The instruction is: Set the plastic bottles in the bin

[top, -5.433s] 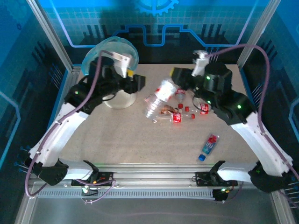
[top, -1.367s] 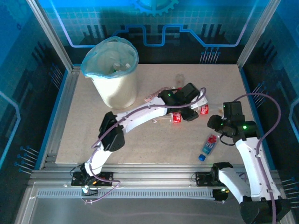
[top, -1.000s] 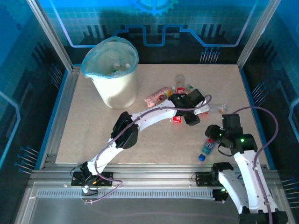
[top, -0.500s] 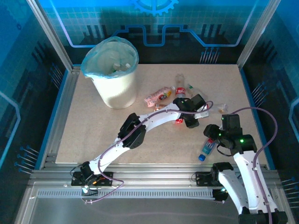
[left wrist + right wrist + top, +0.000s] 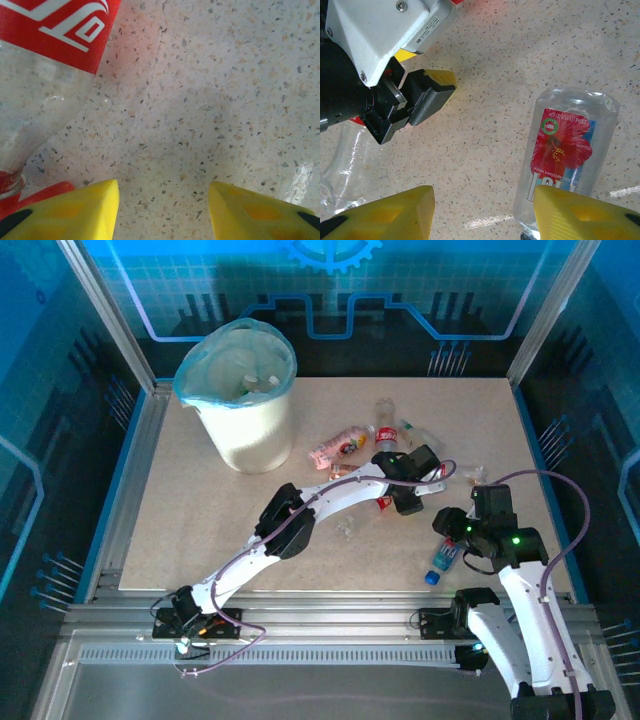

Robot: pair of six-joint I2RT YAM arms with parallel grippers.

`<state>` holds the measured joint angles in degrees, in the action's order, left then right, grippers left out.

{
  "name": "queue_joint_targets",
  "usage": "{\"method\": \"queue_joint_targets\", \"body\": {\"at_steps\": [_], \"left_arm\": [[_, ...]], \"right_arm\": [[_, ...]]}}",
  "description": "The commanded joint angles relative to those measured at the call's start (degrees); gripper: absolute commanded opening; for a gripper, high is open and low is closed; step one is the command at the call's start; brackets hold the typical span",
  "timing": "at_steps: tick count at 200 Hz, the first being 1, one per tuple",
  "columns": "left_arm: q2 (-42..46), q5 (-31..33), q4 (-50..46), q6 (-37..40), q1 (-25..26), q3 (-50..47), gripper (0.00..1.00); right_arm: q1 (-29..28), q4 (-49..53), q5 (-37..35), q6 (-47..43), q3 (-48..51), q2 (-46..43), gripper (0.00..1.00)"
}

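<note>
The bin (image 5: 240, 400), a white bucket with a light-blue liner, stands at the back left with bottles inside. Loose plastic bottles lie mid-table: a pink-labelled one (image 5: 338, 445), a red-capped one (image 5: 386, 433) and a red-labelled one (image 5: 382, 502). My left gripper (image 5: 408, 490) hangs low over that cluster. It is open (image 5: 164, 205) over bare table, with the red-labelled bottle (image 5: 47, 55) just left of its fingers. My right gripper (image 5: 462, 530) is open (image 5: 482, 210). A blue-capped bottle (image 5: 446, 556) with a red flower label (image 5: 565, 150) lies on the table below its right finger.
Another clear bottle (image 5: 416, 436) and a small one (image 5: 470, 472) lie behind the cluster. A small clear piece (image 5: 345, 528) sits near the left forearm. In the right wrist view the left gripper's black and white head (image 5: 390, 80) is close by. Metal frame posts ring the table.
Both arms have come away from the back of the table to the right middle. Over the last second the left arm stretched further right, and the right gripper edged towards the blue-capped bottle.
</note>
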<state>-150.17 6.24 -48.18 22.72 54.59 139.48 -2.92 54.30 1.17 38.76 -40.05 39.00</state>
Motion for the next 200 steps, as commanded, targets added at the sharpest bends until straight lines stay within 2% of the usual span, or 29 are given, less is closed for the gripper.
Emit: {"method": "queue_joint_targets", "body": {"at_steps": [1, 108, 141, 200], "left_arm": [[0.67, 0.78, -2.95, -1.83, -0.18, 2.38, 0.52], [11.89, -6.19, 0.56, -17.63, -3.19, -3.74, 0.54], [10.67, -10.8, -2.17, -25.62, -6.73, -1.93, 0.53], [5.54, -18.38, -4.91, -28.89, -7.04, 2.73, 0.53]], "right_arm": [[0.54, -1.1, 1.09, -0.36, 0.88, -0.16, 0.55], [-0.01, -0.62, 1.52, -0.44, 0.5, 0.26, 0.55], [-0.52, -0.42, 1.49, -0.45, 0.15, 0.93, 0.55], [-2.41, -0.69, 0.89, 0.07, 0.31, 2.13, 0.55]]}}
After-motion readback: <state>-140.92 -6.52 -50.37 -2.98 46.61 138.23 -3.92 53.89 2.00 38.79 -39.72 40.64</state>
